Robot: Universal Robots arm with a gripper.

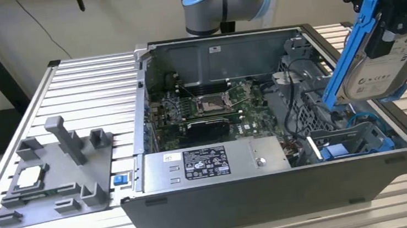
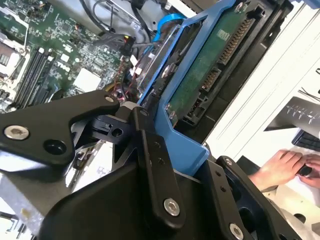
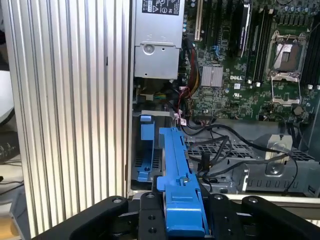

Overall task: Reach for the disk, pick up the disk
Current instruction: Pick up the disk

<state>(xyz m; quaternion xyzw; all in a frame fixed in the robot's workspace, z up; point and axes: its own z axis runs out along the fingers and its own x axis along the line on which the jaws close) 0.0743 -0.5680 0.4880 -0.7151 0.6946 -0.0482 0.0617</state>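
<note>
The disk [image 1: 388, 73], a silver drive with a white label in a bright blue frame, hangs tilted in the air over the open computer case [image 1: 270, 196], at the exterior view's right. My gripper [image 1: 389, 28] is shut on its upper end. The second wrist view shows the disk [image 2: 210, 65] from its green circuit-board side, with the gripper [image 2: 185, 155] closed on the blue frame and black fingers [image 2: 150, 150] pressing on either side. The first wrist view looks along the disk [image 3: 177, 170] edge-on, blue rail held in the gripper [image 3: 182, 220].
Beneath the disk lies the drive bay with a bare blue bracket [image 1: 339, 149] and loose cables. The motherboard [image 1: 210, 105] and power supply [image 1: 208, 162] fill the case. A grey fixture [image 1: 54, 177] holding a small square chip sits on the slatted table. A person's hand [image 2: 285, 165] rests beyond the table.
</note>
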